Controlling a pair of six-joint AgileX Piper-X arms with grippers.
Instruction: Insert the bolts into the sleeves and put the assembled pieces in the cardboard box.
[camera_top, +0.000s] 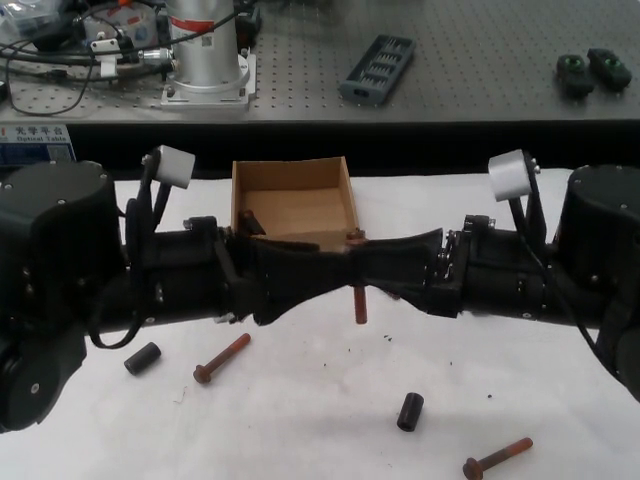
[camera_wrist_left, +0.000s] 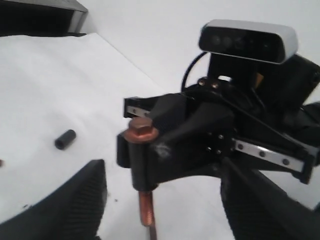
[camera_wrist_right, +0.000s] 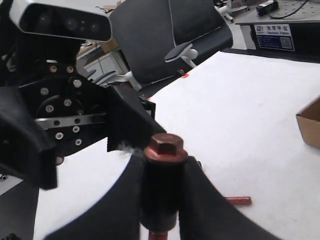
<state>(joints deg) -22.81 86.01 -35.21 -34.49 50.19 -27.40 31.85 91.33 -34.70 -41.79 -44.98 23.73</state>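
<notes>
Bolt (camera_wrist_right: 165, 146), copper-coloured and hex-headed, stands in black sleeve (camera_wrist_right: 160, 192) clamped by right end effector (camera_wrist_right: 161, 172); left end effector (camera_wrist_left: 162, 170) gapes open.

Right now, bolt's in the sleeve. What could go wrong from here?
1. The right tool grips only the sleeve; the bolt just hangs by its head, so tilting could spill it.
2. The shank hangs below the sleeve and may catch the cardboard box wall.
3. The left tool, fingers open, flanks the shank and could knock it.
</notes>
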